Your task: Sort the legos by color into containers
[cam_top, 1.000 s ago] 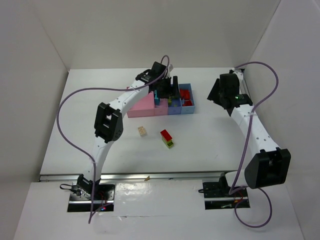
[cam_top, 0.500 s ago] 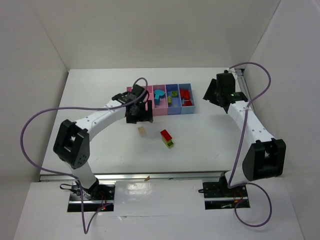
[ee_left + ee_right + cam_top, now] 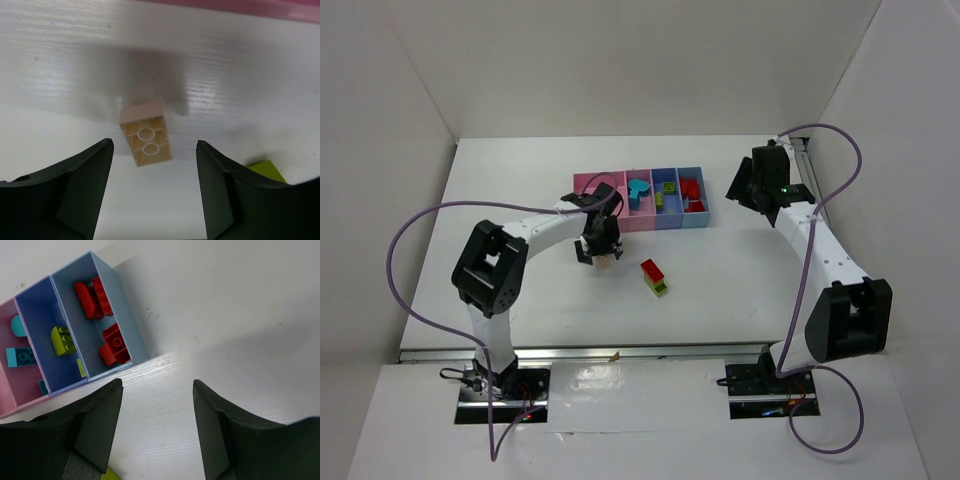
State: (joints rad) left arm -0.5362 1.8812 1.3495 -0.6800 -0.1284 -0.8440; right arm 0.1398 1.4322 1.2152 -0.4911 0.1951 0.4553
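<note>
Closest in, the red and yellow-green lego stack lies on the table, with only a green corner peeking past a finger in the left wrist view. Just left of it the beige lego sits between the wide-apart jaws of the left gripper, long axis roughly along the fingers and slightly skewed, arm bent, wrist pointing down. Farther back, the right gripper hovers off the right end of the containers, jaws apart and empty.

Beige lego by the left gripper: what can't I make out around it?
- Small beige plastic brick: top view, mostly covered by the left gripper.
- Red-and-green stacked brick: left wrist view, gripper finger leaves only a green corner.
- Wide pink plastic bin: top view, left arm hides part of it.
</note>
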